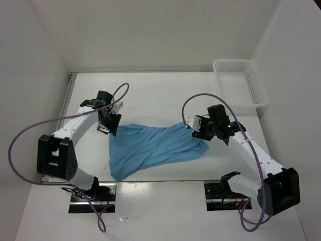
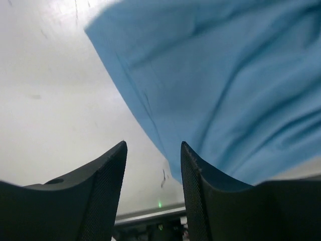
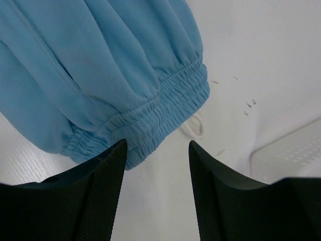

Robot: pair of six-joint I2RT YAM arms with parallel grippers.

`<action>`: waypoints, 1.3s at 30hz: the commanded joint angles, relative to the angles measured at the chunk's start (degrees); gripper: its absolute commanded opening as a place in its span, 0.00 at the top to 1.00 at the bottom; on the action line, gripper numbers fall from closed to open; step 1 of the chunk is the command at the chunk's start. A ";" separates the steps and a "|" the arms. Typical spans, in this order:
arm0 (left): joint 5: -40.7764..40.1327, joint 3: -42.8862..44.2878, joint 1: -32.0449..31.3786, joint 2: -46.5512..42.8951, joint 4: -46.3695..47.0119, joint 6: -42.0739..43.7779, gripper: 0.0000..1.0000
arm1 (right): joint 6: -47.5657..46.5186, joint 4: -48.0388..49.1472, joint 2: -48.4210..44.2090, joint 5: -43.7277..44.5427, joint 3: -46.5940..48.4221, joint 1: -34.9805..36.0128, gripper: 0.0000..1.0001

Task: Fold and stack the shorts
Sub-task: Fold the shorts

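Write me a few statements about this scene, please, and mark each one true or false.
1. The shorts lie crumpled on the table. True.
2. The left gripper is shut on the fabric. False: it is open and clamps nothing.
3. The right gripper is open beside the elastic waistband. True.
4. The shorts sit in the white basket. False: it stands at the table's far right corner, apart from them.
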 commanded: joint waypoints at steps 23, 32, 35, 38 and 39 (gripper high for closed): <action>-1.38 3.60 -1.45 17.42 10.81 0.21 0.67 | -0.72 5.43 2.47 1.94 -3.49 0.93 0.42; -2.52 2.19 -1.45 17.84 8.16 0.21 0.60 | -0.73 5.43 1.94 1.94 -4.01 0.93 0.41; -2.00 2.19 -1.45 19.34 8.16 0.21 0.60 | -0.73 5.43 1.94 1.94 -4.01 0.93 0.40; -1.47 2.80 -1.45 20.66 8.16 0.21 0.67 | -0.73 5.43 1.94 1.94 -4.01 0.93 0.40; -1.47 2.80 -1.45 21.19 8.16 0.21 0.71 | -0.73 5.43 1.94 1.94 -4.01 0.93 0.40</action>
